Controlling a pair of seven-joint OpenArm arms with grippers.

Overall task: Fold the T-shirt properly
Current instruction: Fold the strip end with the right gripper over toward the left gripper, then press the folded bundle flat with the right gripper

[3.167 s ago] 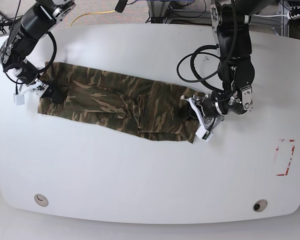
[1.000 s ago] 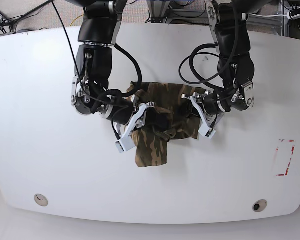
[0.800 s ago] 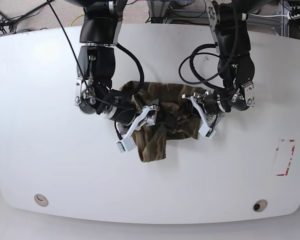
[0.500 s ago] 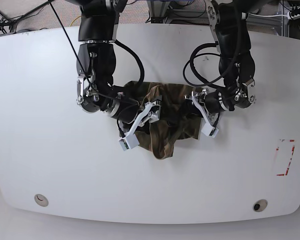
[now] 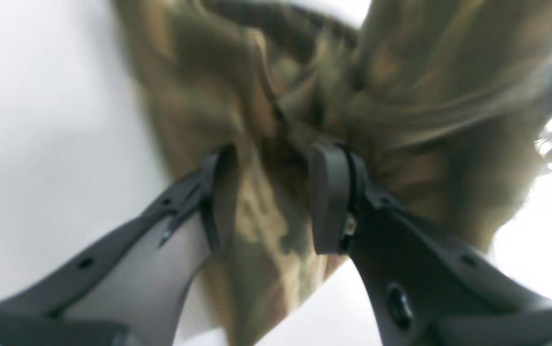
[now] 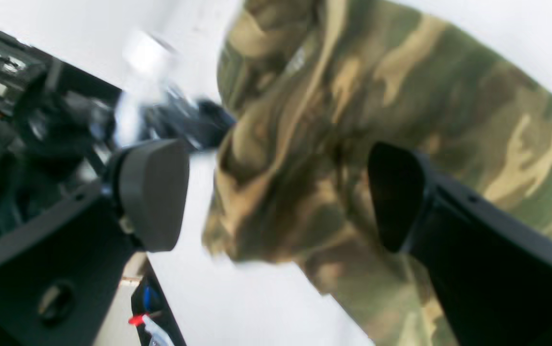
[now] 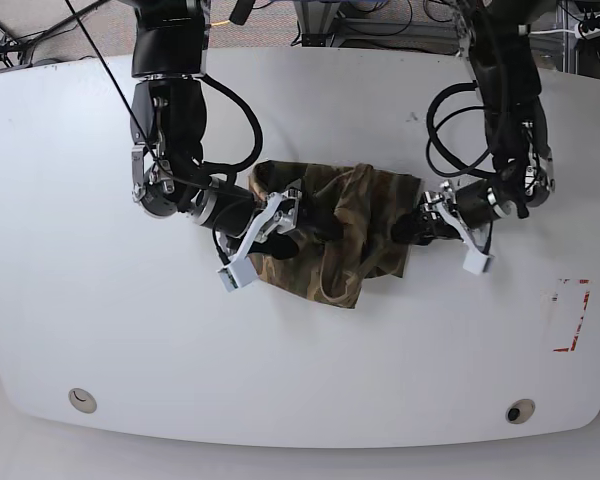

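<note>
I see the T-shirt (image 7: 330,235) bunched mid-table (image 7: 100,330) between my grippers. Left gripper's fingers stand apart over it, though the view is blurred. Right gripper (image 6: 276,192) is spread wide with cloth between its fingers.

The right tool (image 7: 263,245) has opened; the T-shirt (image 7: 332,237) now lies bunched.

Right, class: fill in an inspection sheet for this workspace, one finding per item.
Surface: white table, red marking near its right edge.
Job's things: T-shirt bunched mid-table, not flat.
Clutter: nothing seen.
Grippers: left pincer has cloth between its fingers, gap showing; right pincer open beside the cloth.
Cables: black cables loop along both arms.
Surroundings: floor and a yellow cord behind the table.
</note>
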